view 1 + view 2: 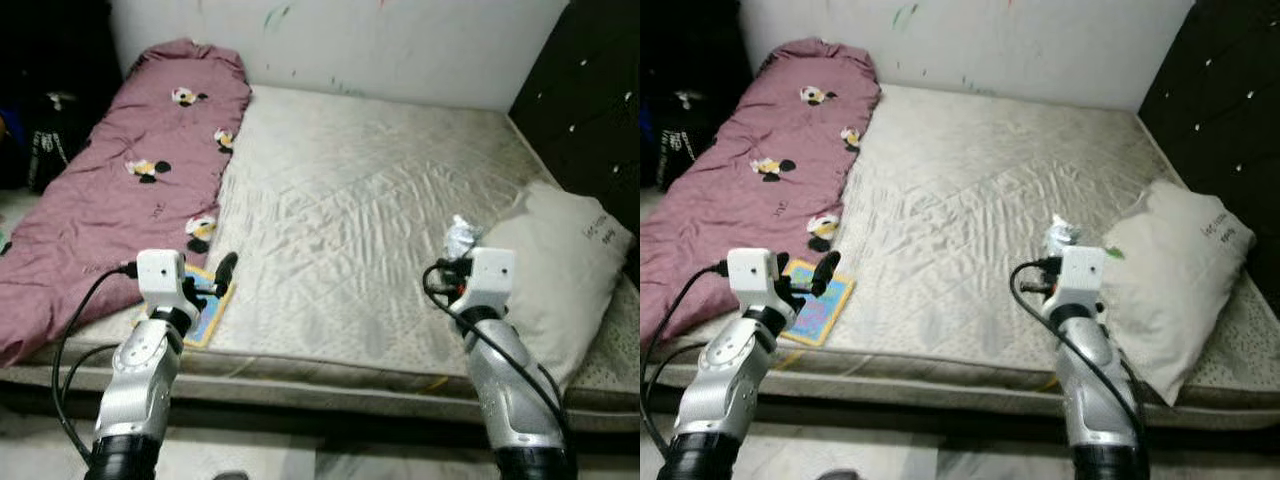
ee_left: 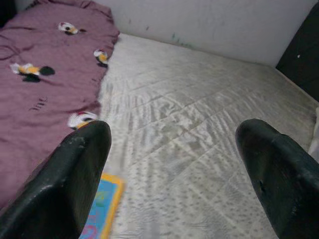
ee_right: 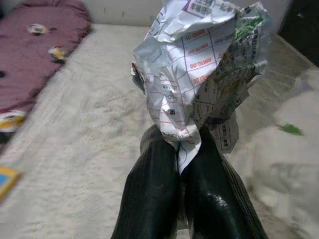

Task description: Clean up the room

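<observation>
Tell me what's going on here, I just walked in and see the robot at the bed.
The robot stands at the foot of a bare mattress. Its right gripper is shut on a crumpled paper, held above the mattress beside a white pillow. Its left gripper is open and holds nothing, hovering near a colourful book that lies at the mattress edge next to a purple blanket.

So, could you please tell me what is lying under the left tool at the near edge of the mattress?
A colourful book with a yellow border lies flat on the mattress beneath the open left tool, beside the maroon blanket. The arm covers its near corner, so its cover cannot be read.
</observation>
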